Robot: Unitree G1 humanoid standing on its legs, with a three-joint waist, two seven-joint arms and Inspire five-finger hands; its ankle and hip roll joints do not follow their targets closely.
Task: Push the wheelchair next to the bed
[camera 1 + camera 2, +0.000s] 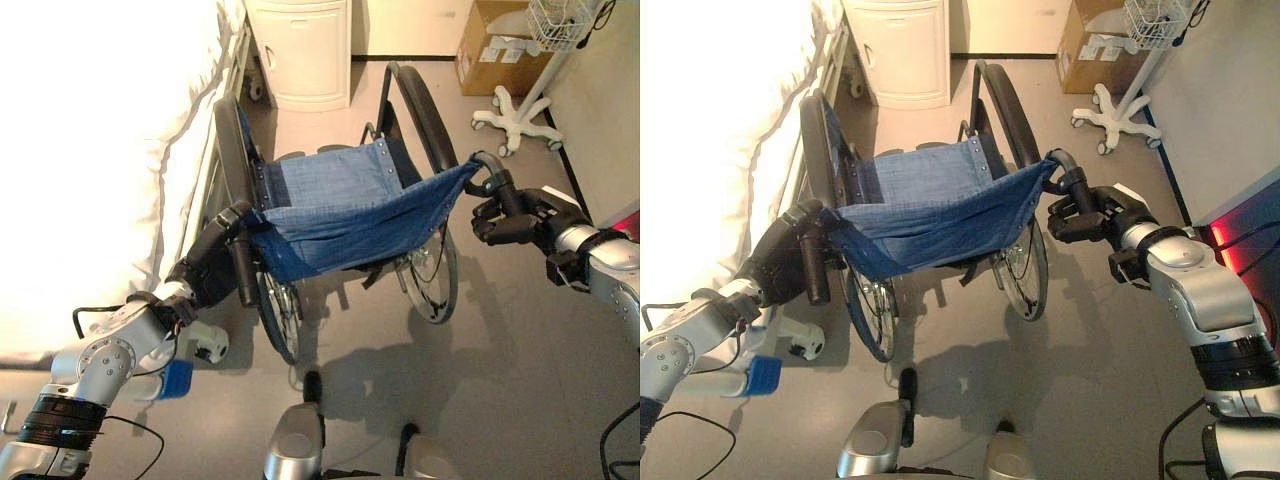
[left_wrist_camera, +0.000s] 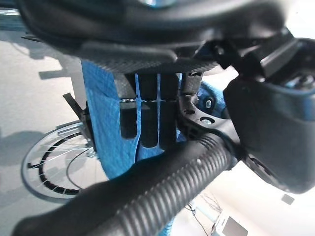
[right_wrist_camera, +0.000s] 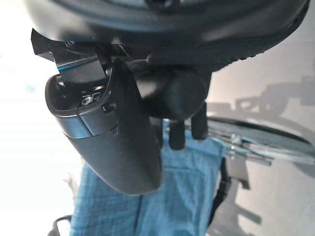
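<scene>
A wheelchair with a blue denim back (image 1: 345,205) and black wheels stands just right of the white bed (image 1: 90,150), facing away from me. My left hand (image 1: 215,262) is shut on the wheelchair's left push handle (image 1: 241,272); in the left wrist view the ribbed grip (image 2: 162,191) sticks out past the fingertips. My right hand (image 1: 515,220) is shut on the right push handle (image 1: 487,166), and the handle's end (image 3: 184,93) shows between thumb and fingers in the right wrist view.
A white cabinet (image 1: 300,50) stands ahead by the bed's head. A cardboard box (image 1: 495,45) and a white wheeled stand (image 1: 515,115) with a wire basket are at the far right. A wall runs along the right. Grey floor lies open ahead of the wheelchair.
</scene>
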